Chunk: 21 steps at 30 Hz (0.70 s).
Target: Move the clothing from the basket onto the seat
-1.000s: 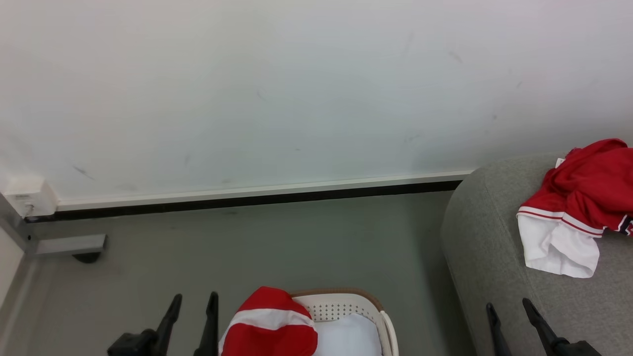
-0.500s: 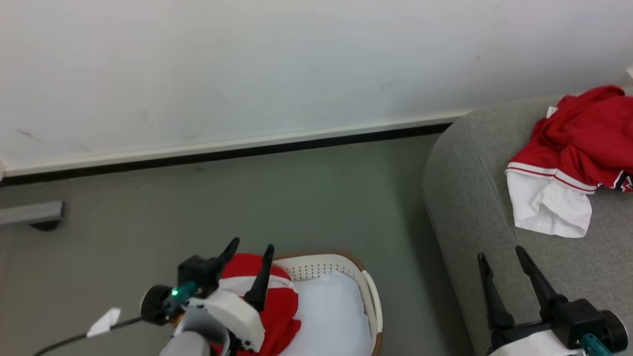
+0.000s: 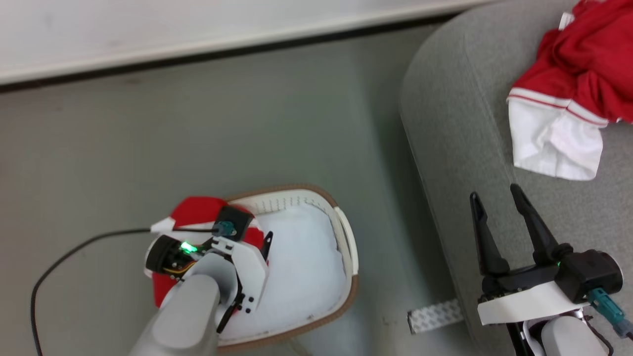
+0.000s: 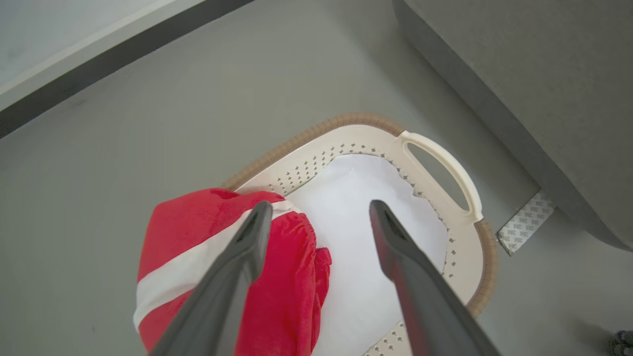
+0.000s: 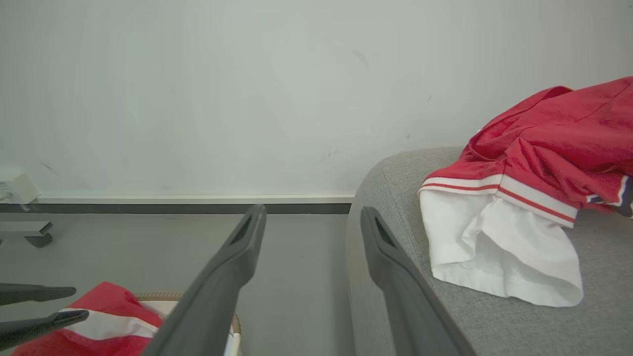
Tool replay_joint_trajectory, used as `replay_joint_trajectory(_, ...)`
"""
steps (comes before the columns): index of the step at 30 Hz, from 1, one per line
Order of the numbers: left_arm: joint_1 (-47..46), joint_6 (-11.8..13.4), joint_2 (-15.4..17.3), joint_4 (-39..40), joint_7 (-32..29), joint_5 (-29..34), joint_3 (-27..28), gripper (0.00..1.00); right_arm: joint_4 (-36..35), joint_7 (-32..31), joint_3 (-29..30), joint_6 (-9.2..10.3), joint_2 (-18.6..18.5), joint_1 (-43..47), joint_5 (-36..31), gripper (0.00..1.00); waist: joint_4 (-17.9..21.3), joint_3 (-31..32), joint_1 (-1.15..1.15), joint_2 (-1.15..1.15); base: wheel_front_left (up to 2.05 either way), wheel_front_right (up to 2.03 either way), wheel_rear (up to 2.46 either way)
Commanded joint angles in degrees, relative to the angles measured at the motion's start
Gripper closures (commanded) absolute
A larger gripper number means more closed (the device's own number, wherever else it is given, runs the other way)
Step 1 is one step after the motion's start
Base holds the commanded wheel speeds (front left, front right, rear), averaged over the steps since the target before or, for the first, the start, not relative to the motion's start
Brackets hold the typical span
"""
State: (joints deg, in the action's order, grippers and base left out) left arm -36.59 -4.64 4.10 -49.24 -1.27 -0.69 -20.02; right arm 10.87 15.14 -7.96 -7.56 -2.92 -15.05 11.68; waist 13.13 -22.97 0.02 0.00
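Note:
A red garment with a white band hangs over the left rim of the cream basket. My left gripper points down over it, open. One finger is above the red cloth and the other above the white pad; contact cannot be told. The left gripper's fingers also poke in at the right wrist view's lower left. A second red and white garment lies bunched on the grey seat. My right gripper hovers open at the seat's near edge, holding nothing.
A strip of patterned tape lies on the grey floor between basket and seat. A black cable trails left from my left wrist. The wall's dark baseboard runs along the back. A grey furniture foot stands far left.
The head camera has tilted downward. My left arm has swung down and over the basket, its open fingers now pointing down at the red garment. The right gripper stays open beside the seat.

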Motion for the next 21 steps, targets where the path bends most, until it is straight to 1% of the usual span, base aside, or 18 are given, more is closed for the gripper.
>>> replay_joint_trajectory(1, -1.0, 0.4, 0.3, -1.0, -0.2, 0.6, -0.2, 0.00, -0.5, 0.0, 0.0, 0.15, 0.0, -1.0, 0.8, 0.00, 2.3, -4.5, -0.02, 0.00, 0.00, 0.00, 0.00)
replay_joint_trajectory(5, -5.2, 2.4, 1.3, -6.2, -1.2, 2.9, -1.4, 0.00, -1.3, 0.0, -0.4, 0.15, 0.0, -2.7, 2.2, 0.00, 3.7, -9.5, -0.02, 0.00, 0.00, 0.00, 0.00)
replay_joint_trajectory(8, -7.7, 3.6, 1.3, -9.8, -1.8, 3.5, -2.1, 0.00, -1.8, 0.0, -0.6, 0.15, 0.0, -3.8, 3.5, 0.00, 4.4, -12.7, -0.02, 0.00, 0.00, 0.00, 0.00)
replay_joint_trajectory(11, -9.6, 4.9, 2.5, -13.3, -3.4, 4.7, -2.9, 0.00, -2.5, 0.0, -1.3, 0.15, 0.0, -4.6, 4.8, 0.00, 5.4, -15.4, -0.02, 0.00, 0.00, 0.00, 0.00)
replay_joint_trajectory(21, -15.4, 7.0, 6.2, -19.6, -5.6, 8.1, -6.4, 0.00, -4.5, 0.0, -1.9, 0.15, 0.0, -6.8, 8.5, 0.00, 7.3, -22.2, -0.02, 0.00, 0.00, 0.00, 0.00)
